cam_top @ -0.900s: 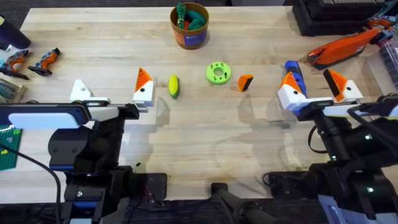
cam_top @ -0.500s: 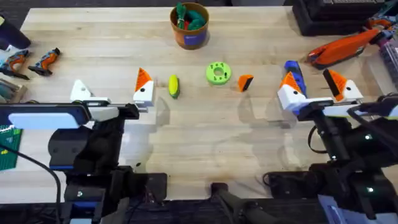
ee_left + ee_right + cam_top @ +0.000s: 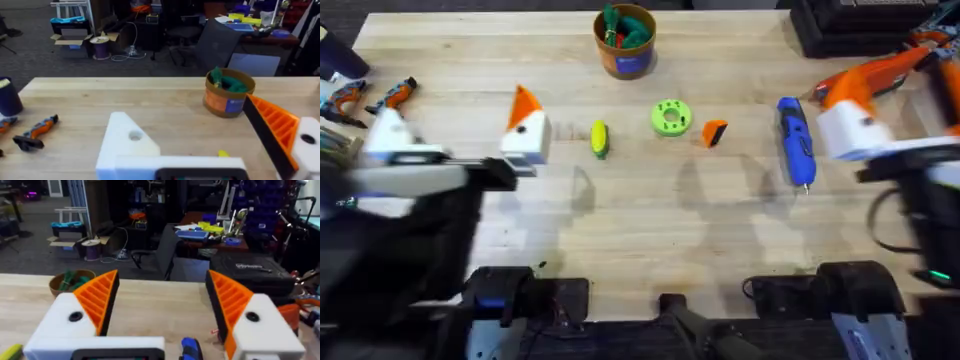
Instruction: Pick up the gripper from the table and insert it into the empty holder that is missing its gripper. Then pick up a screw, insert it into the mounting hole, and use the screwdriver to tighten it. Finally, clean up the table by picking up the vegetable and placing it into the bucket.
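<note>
The round brown-orange bucket with a purple label (image 3: 625, 42) holds green items. The small orange plastic wedge with a dark face (image 3: 715, 132) lies on the wooden desk (image 3: 640, 230). Both tools are spread, holding nothing.

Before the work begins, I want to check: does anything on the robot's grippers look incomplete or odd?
Yes. The left gripper has one bare white plastic finger base with no orange ribbed tip, unlike its other finger. A loose small orange plastic wedge lies on the wooden table.

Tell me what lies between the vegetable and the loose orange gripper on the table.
In the overhead view, the green disc sits between the vegetable and the gripper.
</note>
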You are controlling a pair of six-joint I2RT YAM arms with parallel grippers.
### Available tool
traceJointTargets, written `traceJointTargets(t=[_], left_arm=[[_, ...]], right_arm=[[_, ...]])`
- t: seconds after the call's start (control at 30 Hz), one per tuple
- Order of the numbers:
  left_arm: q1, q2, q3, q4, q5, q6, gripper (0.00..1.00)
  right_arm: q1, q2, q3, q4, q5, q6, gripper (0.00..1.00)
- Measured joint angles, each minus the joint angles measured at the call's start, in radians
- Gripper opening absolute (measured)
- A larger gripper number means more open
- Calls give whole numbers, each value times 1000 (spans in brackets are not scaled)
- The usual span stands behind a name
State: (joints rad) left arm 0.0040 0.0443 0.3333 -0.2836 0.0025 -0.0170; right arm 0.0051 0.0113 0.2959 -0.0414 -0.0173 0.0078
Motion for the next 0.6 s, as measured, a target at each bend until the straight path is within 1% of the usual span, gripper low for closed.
traceJointTargets(t=[0.13,0.27,0.37,0.43,0.6], left_arm=[[0,132,213,-143,0,0,985],[0,324,421,-344,0,0,985],[0,486,565,-495,0,0,985],[0,587,649,-573,0,0,985],[0,777,800,-703,0,0,985]], right_arm=[[0,88,226,-189,-3,0,991],[0,247,436,-386,-4,0,991],[0,398,588,-561,-7,0,992],[0,498,676,-666,-7,0,992],[0,715,838,-852,-7,0,992]])
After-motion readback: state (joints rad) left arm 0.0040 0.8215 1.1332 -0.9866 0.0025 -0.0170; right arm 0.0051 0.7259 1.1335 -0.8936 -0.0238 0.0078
